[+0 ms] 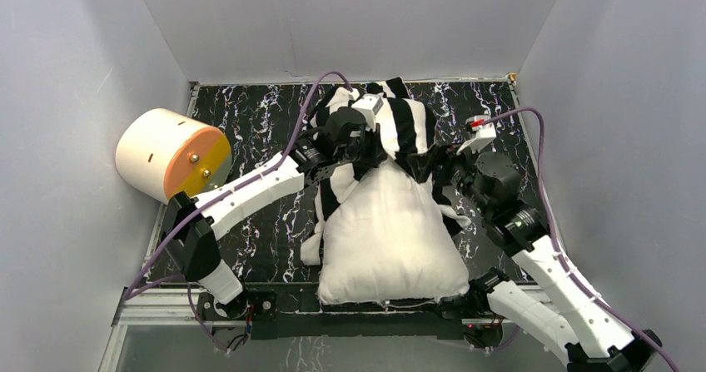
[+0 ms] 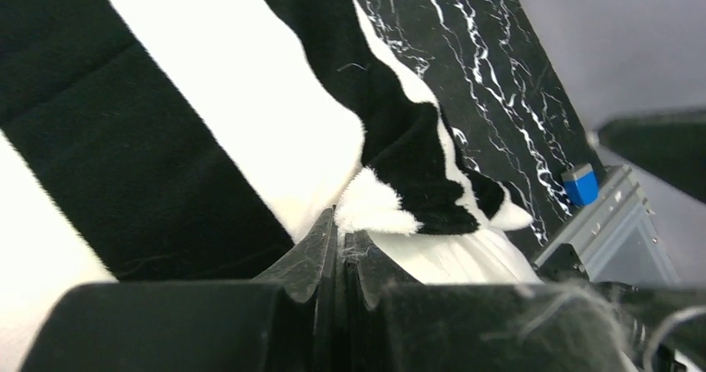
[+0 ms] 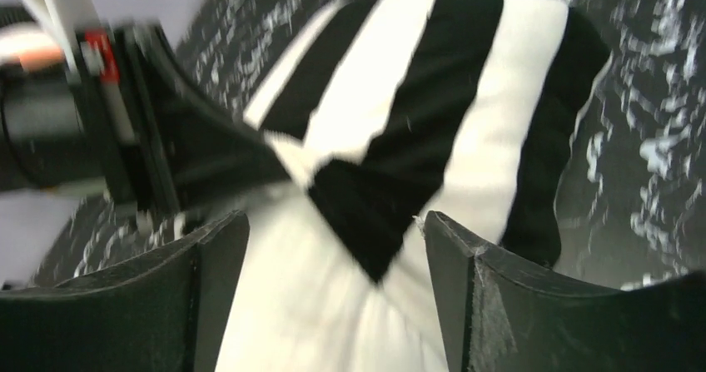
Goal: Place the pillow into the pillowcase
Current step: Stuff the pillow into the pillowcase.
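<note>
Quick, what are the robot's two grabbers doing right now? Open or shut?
Left gripper: shut, pinching the edge of the pillowcase.
Right gripper: open, jaws wide apart over the pillowcase, gripping nothing.

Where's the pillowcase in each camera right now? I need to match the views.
Top external: pillowcase upper centre, bunched over the pillow's far end.
Left wrist: pillowcase fills left and centre, above the left fingers.
Right wrist: pillowcase centre to upper right, beyond the right fingers.
Shared landmark: black marbled tabletop, in all three.
</note>
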